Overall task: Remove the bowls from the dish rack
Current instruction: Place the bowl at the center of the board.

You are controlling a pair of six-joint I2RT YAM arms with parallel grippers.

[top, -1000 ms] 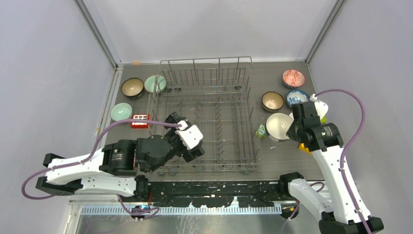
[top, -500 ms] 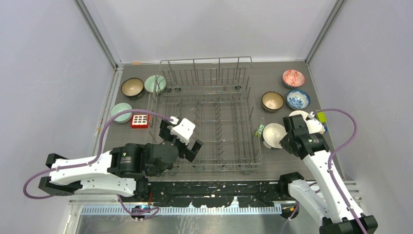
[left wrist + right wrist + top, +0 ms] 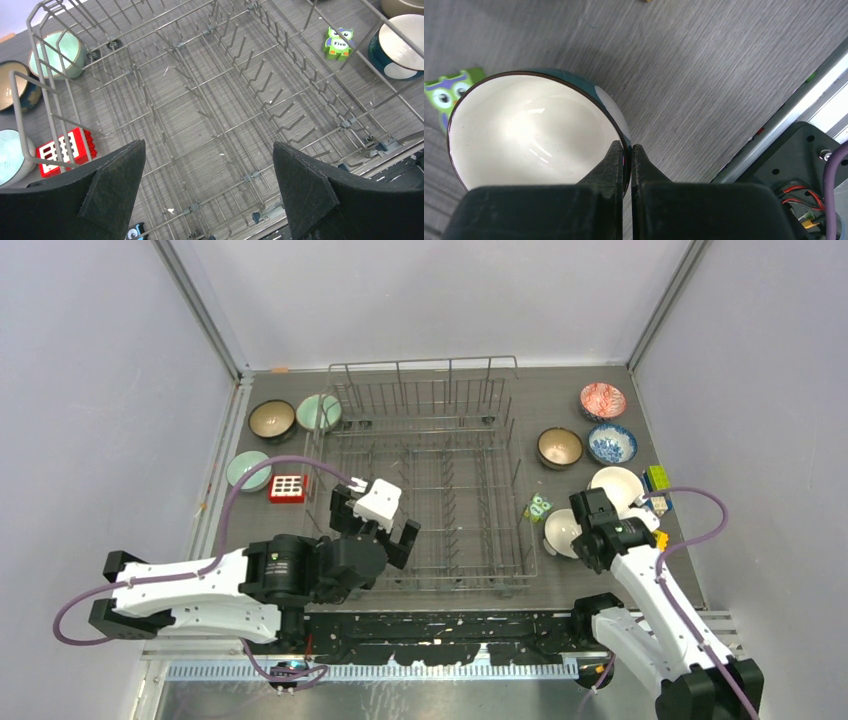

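Observation:
The grey wire dish rack [image 3: 425,368] stands mid-table, and I see no bowl inside it. My left gripper [image 3: 374,522] hovers open over the rack's near left part, with bare wire [image 3: 200,100] between its fingers [image 3: 207,147]. My right gripper [image 3: 625,147] is shut on the rim of a teal-and-white bowl [image 3: 529,130] right of the rack [image 3: 560,530]. I cannot tell whether that bowl rests on the table. Other bowls sit on the table: brown [image 3: 271,419] and two pale green [image 3: 319,411] [image 3: 246,469] on the left, red [image 3: 603,400], blue-and-white [image 3: 611,443], brown [image 3: 559,447] and cream [image 3: 616,487] on the right.
A green owl figure [image 3: 538,506] lies between the rack and the held bowl. A red block [image 3: 287,488] lies left of the rack. Small coloured blocks [image 3: 657,480] sit beside the cream bowl. The table's metal front edge [image 3: 774,115] runs close to the right gripper.
My right gripper has carried the teal-and-white bowl toward the near edge and lower. The left arm has swung slightly nearer, its gripper still open over the rack.

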